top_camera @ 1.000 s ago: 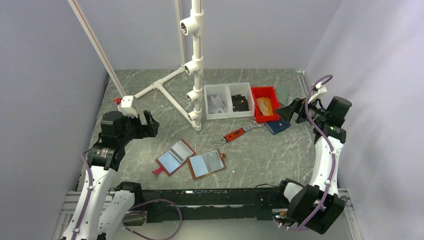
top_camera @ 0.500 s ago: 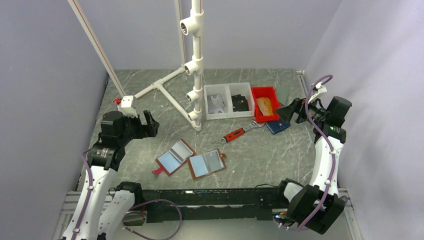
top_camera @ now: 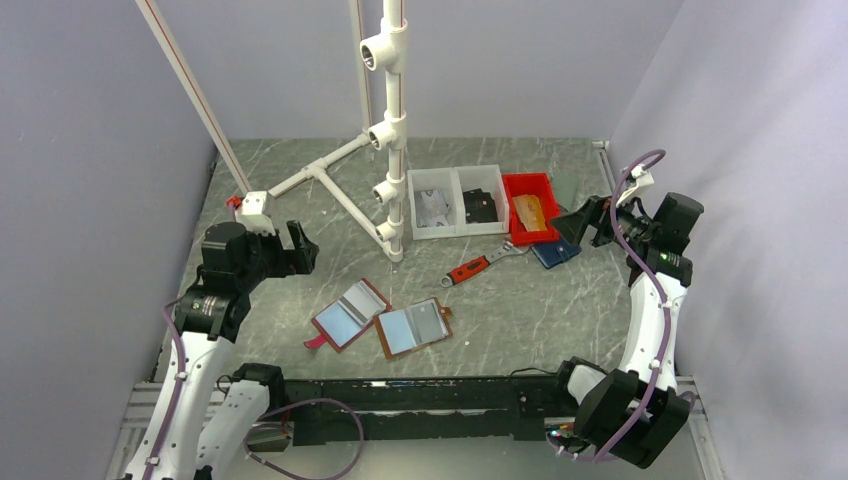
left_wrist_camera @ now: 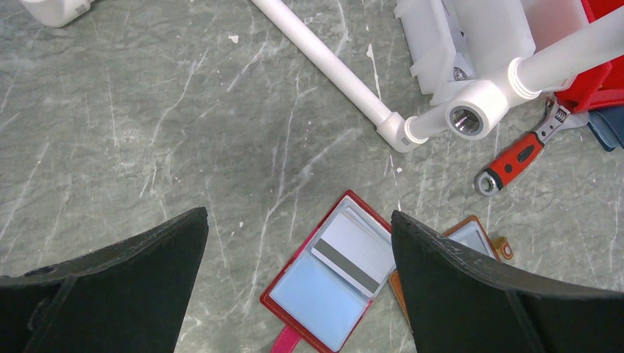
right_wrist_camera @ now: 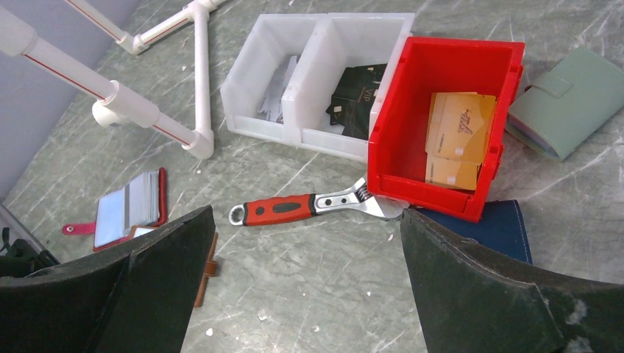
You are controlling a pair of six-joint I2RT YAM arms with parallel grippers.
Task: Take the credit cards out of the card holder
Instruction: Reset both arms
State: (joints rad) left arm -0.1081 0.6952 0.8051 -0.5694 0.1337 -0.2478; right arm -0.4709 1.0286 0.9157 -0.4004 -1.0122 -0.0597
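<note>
The left gripper [left_wrist_camera: 298, 220] is hanging over the left side of the table [top_camera: 560, 320], tilted down, jaws spread wide and holding nothing. The red card holder [top_camera: 349, 313] is lying open near the front edge, cards showing, touching an open brown card holder [top_camera: 413, 329]. A white bin [top_camera: 457, 233] is holding papers and something black with unreadable print. The red bin [top_camera: 527, 180] is holding tan packets. The right gripper [right_wrist_camera: 307, 220] is hovering, spread wide, above the right side of the table.

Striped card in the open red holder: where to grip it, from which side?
Likely take the striped card by its long edge away from the fold, coming down from above with the open left tool. It lies flat on the open red card holder, so only an edge offers purchase.
</note>
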